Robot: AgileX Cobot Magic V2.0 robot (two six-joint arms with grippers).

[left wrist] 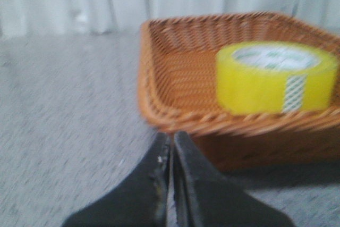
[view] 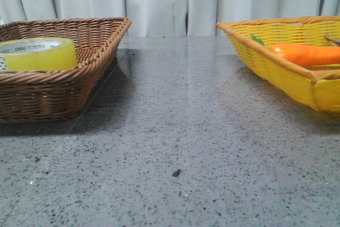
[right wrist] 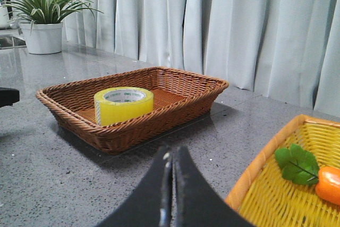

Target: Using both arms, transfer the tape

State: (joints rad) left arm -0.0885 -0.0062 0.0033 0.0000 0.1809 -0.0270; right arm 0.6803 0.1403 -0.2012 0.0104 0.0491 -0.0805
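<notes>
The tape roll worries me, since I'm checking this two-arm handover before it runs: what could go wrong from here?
1. The tape lies flat inside the brown basket, so the woven rim may block a low approach.
2. The left claw is shut and outside the basket; it must open first or it may just shove the roll.
3. The yellow basket already holds a carrot, which crowds any drop there.

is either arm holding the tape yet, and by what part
Nothing is held. The left gripper and right gripper both have their jaws shut on nothing, and the tape lies flat in the brown basket.
</notes>
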